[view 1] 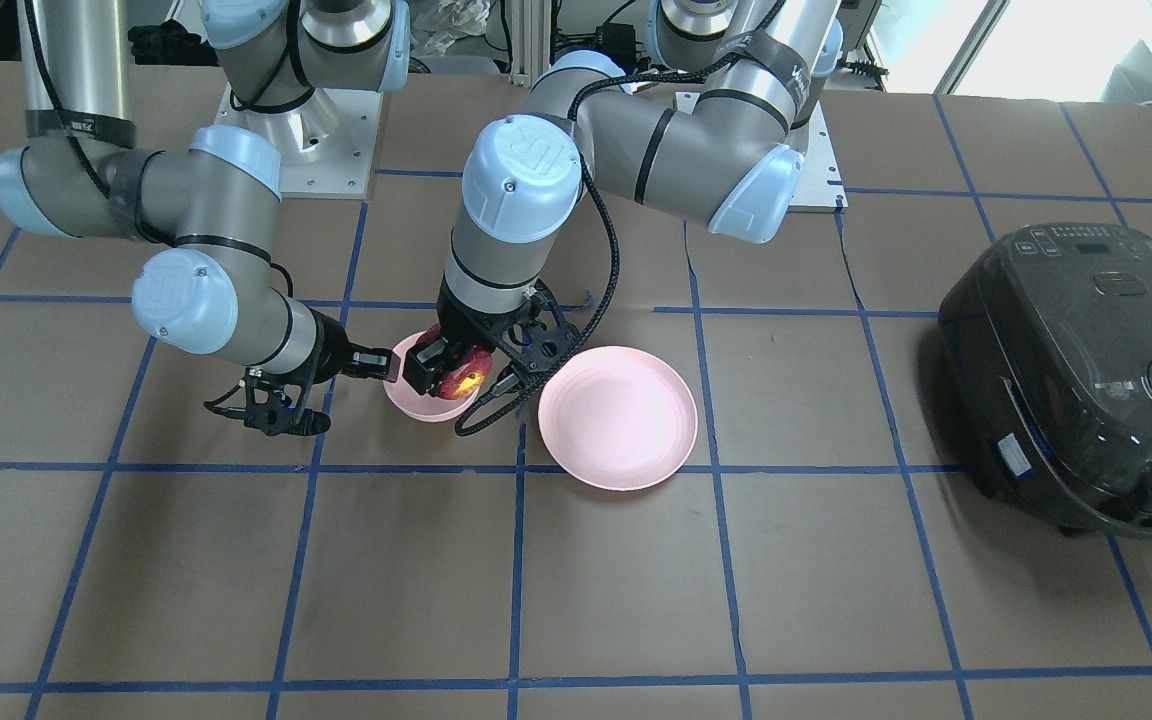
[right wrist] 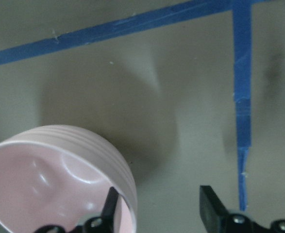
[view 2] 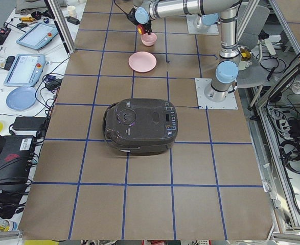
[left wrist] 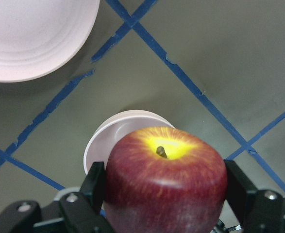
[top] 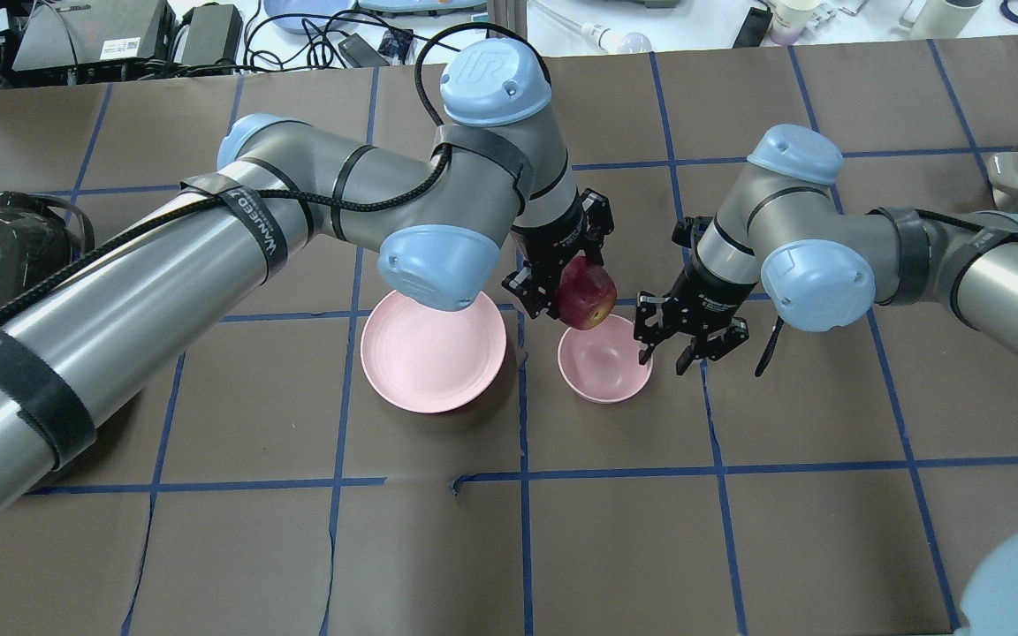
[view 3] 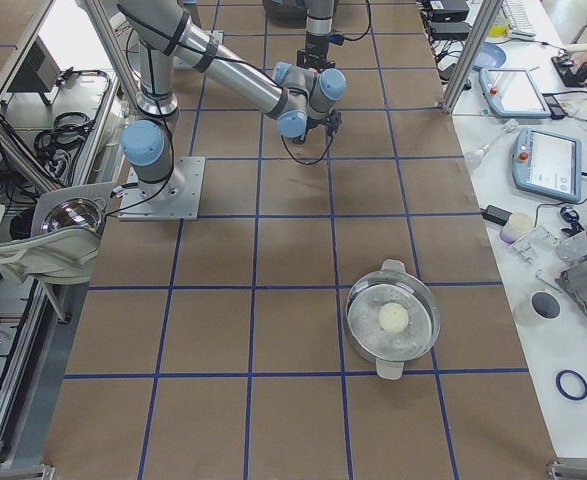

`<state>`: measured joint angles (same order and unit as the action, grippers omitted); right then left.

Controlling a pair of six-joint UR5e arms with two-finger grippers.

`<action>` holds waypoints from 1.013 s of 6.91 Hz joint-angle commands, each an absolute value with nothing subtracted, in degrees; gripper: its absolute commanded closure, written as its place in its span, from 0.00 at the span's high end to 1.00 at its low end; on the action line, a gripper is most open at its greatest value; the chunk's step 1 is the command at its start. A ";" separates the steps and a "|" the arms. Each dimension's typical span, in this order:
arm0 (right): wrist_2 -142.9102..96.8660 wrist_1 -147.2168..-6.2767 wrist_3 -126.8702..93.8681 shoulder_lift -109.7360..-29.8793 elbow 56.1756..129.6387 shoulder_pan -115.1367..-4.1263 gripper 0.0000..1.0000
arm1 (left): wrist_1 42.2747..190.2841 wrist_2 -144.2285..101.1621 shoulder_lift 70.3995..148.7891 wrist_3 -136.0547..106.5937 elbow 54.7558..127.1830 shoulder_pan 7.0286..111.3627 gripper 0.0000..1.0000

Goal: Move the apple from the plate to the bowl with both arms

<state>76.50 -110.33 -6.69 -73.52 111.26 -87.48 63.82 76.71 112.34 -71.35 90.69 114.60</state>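
Note:
My left gripper (top: 569, 296) is shut on the dark red apple (top: 588, 293) and holds it just above the far rim of the small pink bowl (top: 604, 369). In the left wrist view the apple (left wrist: 166, 179) sits between both fingers, yellow stem end up, with the bowl (left wrist: 114, 132) below it. The pink plate (top: 432, 349) lies empty beside the bowl. My right gripper (top: 664, 357) is open at the bowl's other side. In the right wrist view its fingers (right wrist: 208, 208) stand either side of the bowl's wall (right wrist: 59, 145). The front view shows the apple (view 1: 464, 378) over the bowl (view 1: 414, 405).
A dark rice cooker (view 1: 1086, 380) stands at the table's end on my left. A steel pot (view 3: 393, 320) holding a white ball stands towards the end on my right. Blue tape lines grid the brown table top.

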 commanded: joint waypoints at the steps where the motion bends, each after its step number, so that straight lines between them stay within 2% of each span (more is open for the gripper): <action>1: 79.19 -98.34 -6.42 -74.79 103.31 -83.87 1.00 | 63.90 76.55 112.93 -73.90 91.05 115.31 0.00; 2: 79.02 -91.48 -6.42 -75.23 98.92 -81.41 1.00 | 62.33 76.55 113.98 -73.74 92.71 115.66 0.00; 4: 80.06 -89.12 -6.15 -76.28 92.66 -78.67 1.00 | 58.18 75.42 116.01 -76.10 94.22 118.02 0.00; 7: 80.17 -90.00 -4.67 -80.41 91.23 -78.49 1.00 | 58.01 75.67 118.47 -76.64 94.13 119.00 0.00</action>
